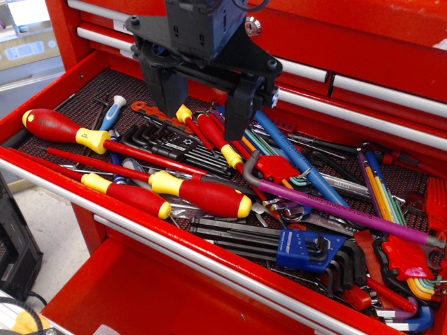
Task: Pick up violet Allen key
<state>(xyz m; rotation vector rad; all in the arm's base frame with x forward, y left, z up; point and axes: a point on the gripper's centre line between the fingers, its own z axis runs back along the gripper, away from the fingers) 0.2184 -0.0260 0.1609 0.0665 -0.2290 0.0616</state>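
The violet Allen key (342,208) lies diagonally across the tool pile in the open red drawer. Its short grey bend sits at the left near the drawer's middle, and its long magenta shaft runs down to the right edge. My black gripper (202,108) hangs over the back middle of the drawer with its two fingers spread apart and nothing between them. The right finger (241,115) stands just above and left of the key's grey bend. The gripper does not touch the key.
A long blue hex key (300,160) crosses close behind the violet one. Red-and-yellow screwdrivers (202,194) lie left of the bend. A black hex set in a blue holder (300,248) sits in front, and a rainbow key set in a red holder (401,258) lies at the right. The drawer's front rail (140,227) runs below.
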